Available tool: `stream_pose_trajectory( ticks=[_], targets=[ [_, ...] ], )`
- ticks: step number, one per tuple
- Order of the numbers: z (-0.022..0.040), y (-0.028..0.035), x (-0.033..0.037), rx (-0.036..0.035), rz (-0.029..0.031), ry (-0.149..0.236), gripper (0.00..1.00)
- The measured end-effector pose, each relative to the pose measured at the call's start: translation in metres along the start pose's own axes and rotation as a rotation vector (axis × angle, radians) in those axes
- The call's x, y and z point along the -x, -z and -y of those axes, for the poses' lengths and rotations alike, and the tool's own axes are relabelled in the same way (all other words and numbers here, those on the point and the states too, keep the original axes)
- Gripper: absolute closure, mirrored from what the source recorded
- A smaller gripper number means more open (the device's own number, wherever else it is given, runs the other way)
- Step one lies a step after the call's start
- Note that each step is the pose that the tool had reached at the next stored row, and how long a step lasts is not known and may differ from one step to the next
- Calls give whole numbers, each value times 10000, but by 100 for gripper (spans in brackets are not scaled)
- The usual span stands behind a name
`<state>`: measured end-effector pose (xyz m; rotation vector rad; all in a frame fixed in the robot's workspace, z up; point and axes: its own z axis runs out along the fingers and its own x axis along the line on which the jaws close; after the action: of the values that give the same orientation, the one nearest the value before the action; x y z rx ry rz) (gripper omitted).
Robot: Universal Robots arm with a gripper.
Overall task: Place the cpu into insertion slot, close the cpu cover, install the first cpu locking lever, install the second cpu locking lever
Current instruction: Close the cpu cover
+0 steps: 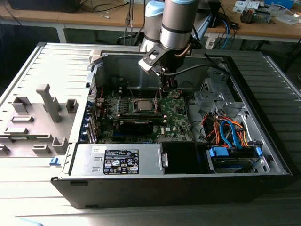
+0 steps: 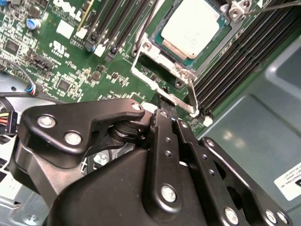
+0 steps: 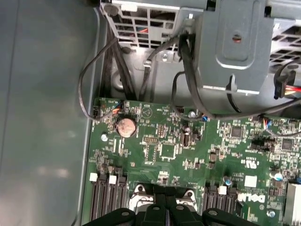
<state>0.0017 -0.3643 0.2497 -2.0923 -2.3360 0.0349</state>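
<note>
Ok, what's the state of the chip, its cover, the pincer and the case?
Silver-grey square cpu: seated in the silver-rimmed insertion slot.
Thin silver cpu cover frame: raised open, off the chip.
Black pincer: at the cover's free edge.
Black computer case: side open.

cpu (image 2: 195,28) is sitting flat in the insertion slot (image 2: 216,47), silver-grey metal top facing up, edges lining up square with the socket. In the exterior view the pair is lying just left of frame centre. The slot's dark rim is showing round the chip. cpu cover (image 2: 150,79), a thin silver frame with a square window, is standing tilted up off one side of the slot, not lying over the chip.
</note>
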Motion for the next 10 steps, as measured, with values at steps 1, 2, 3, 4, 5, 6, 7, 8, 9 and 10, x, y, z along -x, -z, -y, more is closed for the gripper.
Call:
stream_pose_trajectory(
  ticks=[1,2,3,4,5,6,7,8,9,10],
  targets=[
    [11,-2,-1,0,0,0,89],
    [16,-3,-2,0,-1,0,89],
    [25,-7,-3,1,-4,0,89],
    [32,-10,-4,0,-2,0,89],
    [39,-15,-5,-5,0,0,89],
    [45,-18,-5,-10,6,0,89],
    [51,-21,-6,-16,19,0,89],
    [55,-24,-7,-24,40,-1,89],
    [59,-28,-8,-37,64,-2,89],
    [63,-32,-8,-66,83,-5,89]
  ],
)
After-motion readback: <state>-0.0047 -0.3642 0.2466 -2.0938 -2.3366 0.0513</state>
